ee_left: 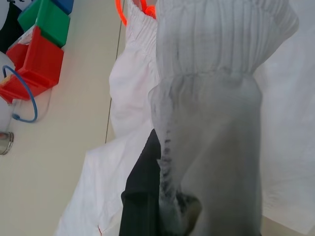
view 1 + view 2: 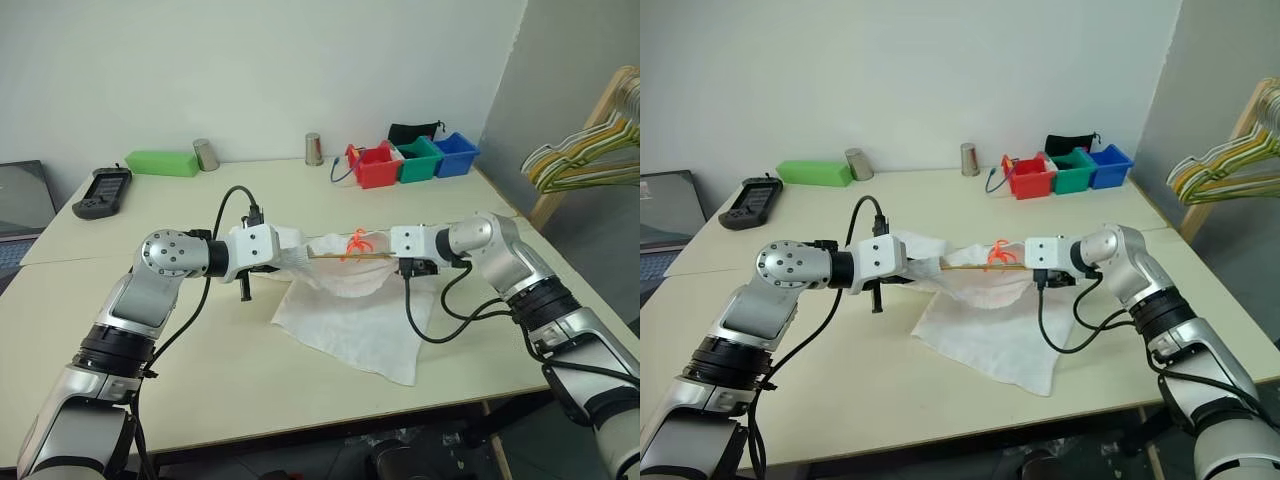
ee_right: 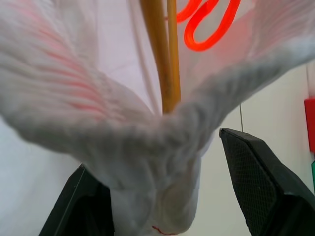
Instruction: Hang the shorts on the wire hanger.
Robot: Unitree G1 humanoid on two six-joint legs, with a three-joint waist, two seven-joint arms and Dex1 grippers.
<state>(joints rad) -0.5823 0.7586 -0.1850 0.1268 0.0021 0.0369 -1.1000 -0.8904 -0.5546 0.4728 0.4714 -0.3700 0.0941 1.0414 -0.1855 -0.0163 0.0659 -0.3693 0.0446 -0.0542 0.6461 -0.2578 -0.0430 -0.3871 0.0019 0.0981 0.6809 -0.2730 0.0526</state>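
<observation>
One broad cream table (image 2: 200, 380) with a smooth matte top carries everything, and on it lies one pair of shorts (image 2: 355, 330), thin white crinkled fabric with a gathered elastic waistband, its lower part spread flat on the near-middle of the table while the waistband is lifted and stretched between the two grippers. One wire hanger (image 2: 335, 254), a thin yellowish-gold rod, runs level through the raised waistband, with an orange cord loop (image 2: 357, 243) showing beside it. The left gripper (image 2: 283, 258) is clenched on the left end of the waistband, whose bunched cloth covers one of its black fingers in the left wrist view. The right gripper (image 3: 162, 196) has its two black textured fingers (image 3: 256, 172) spread apart, with the right end of the waistband and the tip of the hanger sitting between them. At the far right stand three small square plastic bins, red (image 2: 376, 166), green (image 2: 417, 160) and blue (image 2: 455, 154); what they hold cannot be told. A flat green box (image 2: 162, 162) lies far left, and a black handheld device (image 2: 103, 192) nearer than it. Two small metal cylinders (image 2: 206, 154) stand upright along the far edge. Off the table to the right, a bunch of thicker hangers (image 2: 585, 160) hangs on a wooden rack.
</observation>
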